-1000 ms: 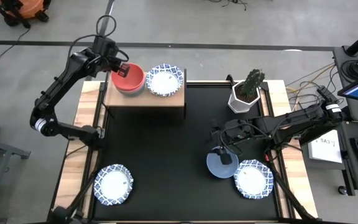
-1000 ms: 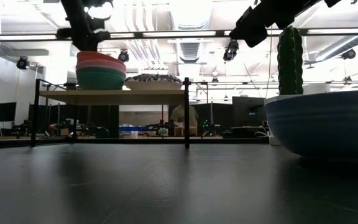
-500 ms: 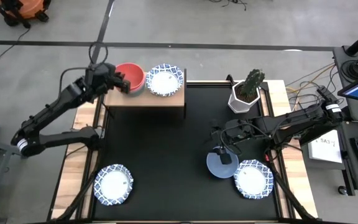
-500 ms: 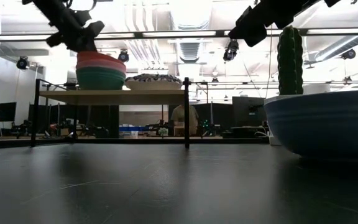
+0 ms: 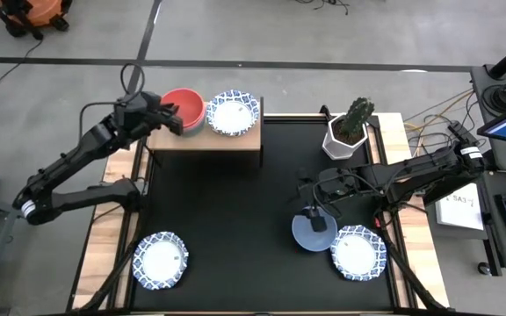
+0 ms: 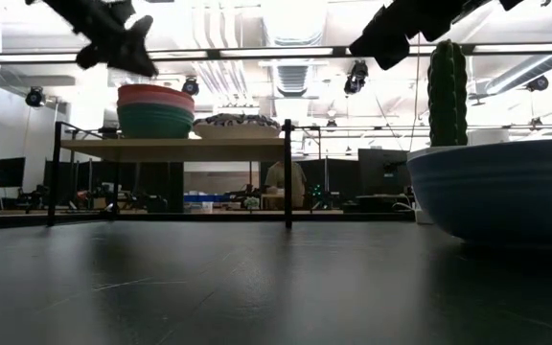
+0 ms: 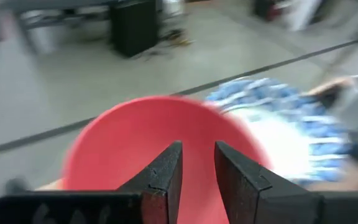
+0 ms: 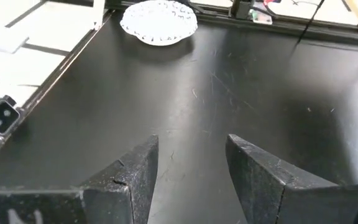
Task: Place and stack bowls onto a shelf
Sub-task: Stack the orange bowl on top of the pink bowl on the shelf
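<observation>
both pincers [image 7: 197,171] [image 8: 191,168] open, empty

Matt black table [image 5: 235,202], light wood shelf [image 5: 205,139], glossy blue bowl [image 6: 506,192]

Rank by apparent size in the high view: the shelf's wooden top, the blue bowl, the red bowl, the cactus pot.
1. The shelf: plainly largest.
2. The blue bowl and the red bowl: they look alike, and each is partly covered, so no ranking between them.
3. The cactus pot: looks slightly smaller, though the plant hides part of it.

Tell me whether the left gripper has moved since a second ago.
Yes. In the high view the left gripper has shifted lower in the picture, still at the red bowl's rim, empty.
</observation>
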